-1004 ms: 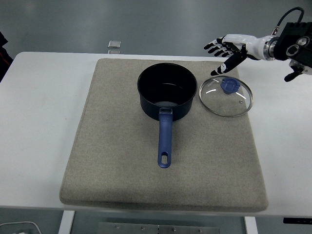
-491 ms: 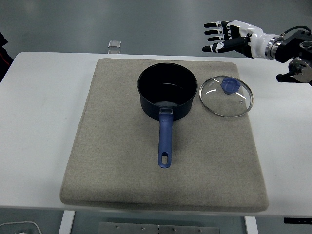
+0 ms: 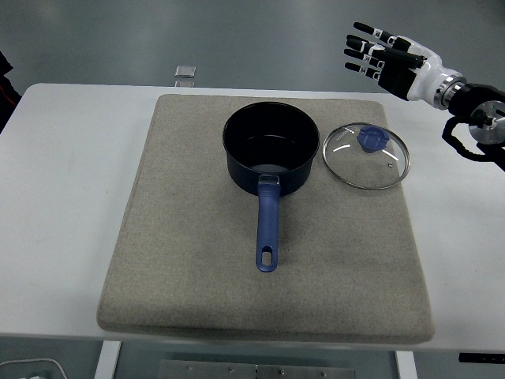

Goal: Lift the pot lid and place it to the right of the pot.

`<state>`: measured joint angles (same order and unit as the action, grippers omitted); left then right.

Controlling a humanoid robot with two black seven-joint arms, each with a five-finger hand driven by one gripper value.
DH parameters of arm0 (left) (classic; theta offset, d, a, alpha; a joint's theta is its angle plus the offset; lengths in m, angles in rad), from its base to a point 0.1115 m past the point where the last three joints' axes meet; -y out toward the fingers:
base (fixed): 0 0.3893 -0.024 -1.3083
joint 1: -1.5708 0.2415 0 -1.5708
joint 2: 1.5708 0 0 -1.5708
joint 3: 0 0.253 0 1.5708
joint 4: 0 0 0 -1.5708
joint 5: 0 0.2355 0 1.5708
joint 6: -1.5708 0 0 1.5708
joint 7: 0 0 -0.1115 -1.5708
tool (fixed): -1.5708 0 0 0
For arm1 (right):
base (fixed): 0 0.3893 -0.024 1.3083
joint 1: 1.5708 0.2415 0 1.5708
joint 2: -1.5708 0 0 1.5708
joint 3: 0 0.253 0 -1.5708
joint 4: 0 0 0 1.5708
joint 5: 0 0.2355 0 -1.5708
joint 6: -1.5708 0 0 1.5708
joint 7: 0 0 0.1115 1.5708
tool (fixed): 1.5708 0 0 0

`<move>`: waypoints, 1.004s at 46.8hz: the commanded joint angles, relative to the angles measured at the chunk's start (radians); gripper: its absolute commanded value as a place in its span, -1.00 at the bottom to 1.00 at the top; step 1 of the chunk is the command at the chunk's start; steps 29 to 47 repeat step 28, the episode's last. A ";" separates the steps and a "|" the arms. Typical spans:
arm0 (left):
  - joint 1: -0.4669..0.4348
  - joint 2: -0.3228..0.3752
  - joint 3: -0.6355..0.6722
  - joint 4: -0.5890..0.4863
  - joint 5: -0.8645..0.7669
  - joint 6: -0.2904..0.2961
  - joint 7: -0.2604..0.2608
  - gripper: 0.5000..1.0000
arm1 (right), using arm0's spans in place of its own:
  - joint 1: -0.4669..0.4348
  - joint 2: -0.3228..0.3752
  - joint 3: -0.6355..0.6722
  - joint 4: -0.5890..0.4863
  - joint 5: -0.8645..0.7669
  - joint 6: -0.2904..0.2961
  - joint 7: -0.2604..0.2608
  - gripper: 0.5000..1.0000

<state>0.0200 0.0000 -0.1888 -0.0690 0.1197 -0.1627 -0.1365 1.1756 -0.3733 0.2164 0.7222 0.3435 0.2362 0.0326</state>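
Grey mat (image 3: 181, 260) holds your pot (image 3: 270, 150); glass lid (image 3: 366, 155) lies flat just right; right hand (image 3: 392, 57) raised, fingers spread, empty.

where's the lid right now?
In the head view the glass lid lies flat on the grey mat, just right of the pot, with the right hand raised above and behind it, not touching.

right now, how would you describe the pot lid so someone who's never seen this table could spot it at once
Find the grey mat covering most of the white table, then the dark blue pot with its long blue handle near the mat's far middle. Just right of the pot lies the pot lid: a flat, round glass disc with a metal rim and blue knob, the only see-through item.
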 commanded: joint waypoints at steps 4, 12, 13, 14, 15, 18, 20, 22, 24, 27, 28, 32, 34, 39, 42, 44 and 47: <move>0.000 0.000 0.000 0.000 0.000 0.000 0.000 1.00 | -0.010 0.010 0.000 -0.001 0.043 0.000 0.010 0.65; 0.000 0.000 0.000 0.000 0.000 0.000 0.000 1.00 | -0.013 0.008 -0.002 -0.009 0.041 0.002 0.018 0.66; 0.000 0.000 0.000 0.000 0.000 0.000 0.000 1.00 | -0.013 0.008 -0.002 -0.009 0.041 0.002 0.018 0.66; 0.000 0.000 0.000 0.000 0.000 0.000 0.000 1.00 | -0.013 0.007 -0.002 -0.009 0.041 0.002 0.018 0.66; 0.000 0.000 0.000 0.000 0.000 0.000 0.000 1.00 | -0.013 0.007 -0.002 -0.009 0.041 0.000 0.018 0.66; 0.000 0.000 0.000 0.000 0.000 0.000 0.000 1.00 | -0.013 0.008 -0.002 -0.009 0.041 0.000 0.018 0.66; 0.000 0.000 0.000 0.000 0.000 0.000 -0.002 1.00 | -0.013 0.010 -0.002 -0.009 0.041 0.002 0.018 0.66; 0.000 0.000 0.000 0.000 0.000 0.000 0.000 1.00 | -0.014 0.011 0.000 -0.009 0.041 0.000 0.019 0.66; 0.000 0.000 0.000 0.000 0.000 0.000 0.000 1.00 | -0.013 0.011 0.000 -0.009 0.041 0.000 0.018 0.66; 0.000 0.000 0.000 0.000 0.000 0.000 0.000 1.00 | -0.013 0.011 0.000 -0.007 0.040 0.002 0.020 0.66; 0.000 0.000 0.000 0.000 0.000 0.000 0.000 1.00 | -0.013 0.010 0.000 -0.009 0.040 0.002 0.020 0.66; 0.000 0.000 0.000 0.000 0.000 0.000 0.000 1.00 | -0.013 0.010 0.000 -0.009 0.040 0.002 0.020 0.66; 0.000 0.000 0.000 0.000 0.000 0.000 0.000 1.00 | -0.013 0.010 0.000 -0.009 0.040 0.002 0.020 0.66; 0.000 0.000 0.000 0.000 0.000 0.000 0.000 1.00 | -0.013 0.010 0.000 -0.009 0.040 0.002 0.020 0.66; 0.000 0.000 0.000 0.000 0.000 0.000 0.000 1.00 | -0.013 0.010 0.000 -0.009 0.040 0.002 0.020 0.66; 0.000 0.000 0.000 0.000 0.000 0.000 0.000 1.00 | -0.013 0.010 0.000 -0.009 0.040 0.002 0.020 0.66; 0.000 0.000 0.000 0.000 0.000 0.000 0.000 1.00 | -0.013 0.010 0.000 -0.009 0.040 0.002 0.020 0.66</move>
